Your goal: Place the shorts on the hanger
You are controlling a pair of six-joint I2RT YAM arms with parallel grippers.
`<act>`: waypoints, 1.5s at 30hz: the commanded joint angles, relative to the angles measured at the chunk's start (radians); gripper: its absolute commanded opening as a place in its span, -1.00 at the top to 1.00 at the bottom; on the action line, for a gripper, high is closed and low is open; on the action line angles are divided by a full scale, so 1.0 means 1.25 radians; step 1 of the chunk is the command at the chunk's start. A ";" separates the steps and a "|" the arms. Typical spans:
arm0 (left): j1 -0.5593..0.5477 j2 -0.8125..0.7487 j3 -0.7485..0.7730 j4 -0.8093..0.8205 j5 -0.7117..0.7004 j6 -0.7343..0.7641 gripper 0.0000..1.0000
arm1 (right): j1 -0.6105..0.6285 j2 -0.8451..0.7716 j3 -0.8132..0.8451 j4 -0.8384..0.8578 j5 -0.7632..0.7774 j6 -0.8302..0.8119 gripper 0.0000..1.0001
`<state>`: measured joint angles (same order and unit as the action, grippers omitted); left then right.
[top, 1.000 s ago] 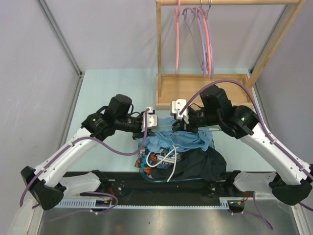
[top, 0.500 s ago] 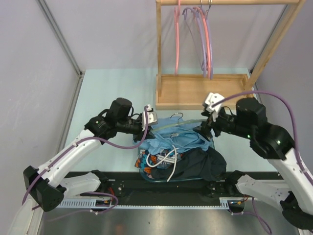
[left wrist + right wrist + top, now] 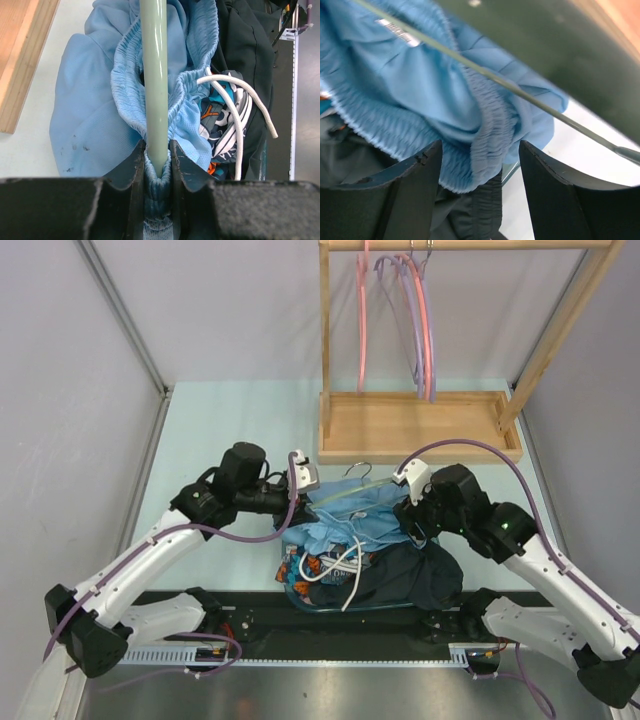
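Observation:
The light blue shorts lie bunched over the pile of clothes, threaded on the pale green hanger; its metal hook points to the far side. My left gripper is shut on the hanger's left end. In the left wrist view the hanger bar and a fold of the shorts' waistband sit pinched between the jaws of that gripper. My right gripper hangs open at the shorts' right end. In the right wrist view the waistband lies between the spread jaws of the gripper, under the thin hanger bar.
A clear bin under the shorts holds a black garment, a blue-and-orange patterned garment and a white cord. Behind stands a wooden rack base with pink and purple hangers on its rail.
My right gripper has opened and let go, swung out to the right, then come back low at the shorts' right end. The left gripper keeps its hold.

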<state>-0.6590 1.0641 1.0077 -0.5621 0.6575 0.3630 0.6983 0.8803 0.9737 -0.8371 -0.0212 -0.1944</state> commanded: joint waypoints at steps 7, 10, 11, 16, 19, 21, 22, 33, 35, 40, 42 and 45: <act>0.018 -0.032 -0.004 0.064 0.024 -0.035 0.99 | 0.007 -0.002 -0.059 0.148 0.108 -0.010 -0.19; 0.030 -0.029 0.000 0.059 0.030 -0.036 1.00 | 0.011 0.023 -0.060 0.140 0.099 -0.068 -0.11; 0.033 -0.029 0.000 0.055 0.032 -0.035 0.99 | 0.012 0.026 -0.059 0.132 0.094 -0.080 -0.08; 0.041 -0.027 0.000 0.057 0.035 -0.040 0.99 | 0.055 0.036 -0.061 0.094 0.113 -0.152 -0.09; 0.044 -0.028 -0.006 0.061 0.036 -0.040 0.99 | 0.057 0.038 -0.065 0.088 0.149 -0.161 -0.06; 0.049 -0.028 -0.010 0.061 0.035 -0.039 0.99 | 0.055 0.036 -0.070 0.082 0.175 -0.167 0.01; 0.050 -0.028 -0.010 0.059 0.037 -0.039 0.99 | 0.045 0.028 -0.071 0.077 0.176 -0.171 0.08; 0.145 -0.066 -0.006 -0.012 0.100 0.025 0.99 | -0.125 -0.075 -0.079 0.006 0.145 -0.252 0.97; 0.165 -0.076 -0.012 -0.042 0.111 0.057 0.99 | -0.171 -0.100 -0.079 0.011 0.130 -0.280 1.00; 0.225 -0.097 -0.018 -0.110 0.151 0.122 0.99 | -0.385 -0.107 -0.078 0.018 -0.004 -0.319 1.00; 0.239 -0.106 -0.018 -0.126 0.172 0.143 0.99 | -0.460 -0.088 -0.078 0.022 -0.081 -0.335 1.00; 0.241 -0.119 -0.021 -0.170 0.185 0.205 0.99 | -0.595 -0.058 -0.069 0.040 -0.163 -0.340 1.00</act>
<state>-0.4126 0.9798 0.9806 -0.6479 0.8829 0.4900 0.1562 0.7677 0.8734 -0.7471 -0.2497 -0.5282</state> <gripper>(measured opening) 0.226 0.023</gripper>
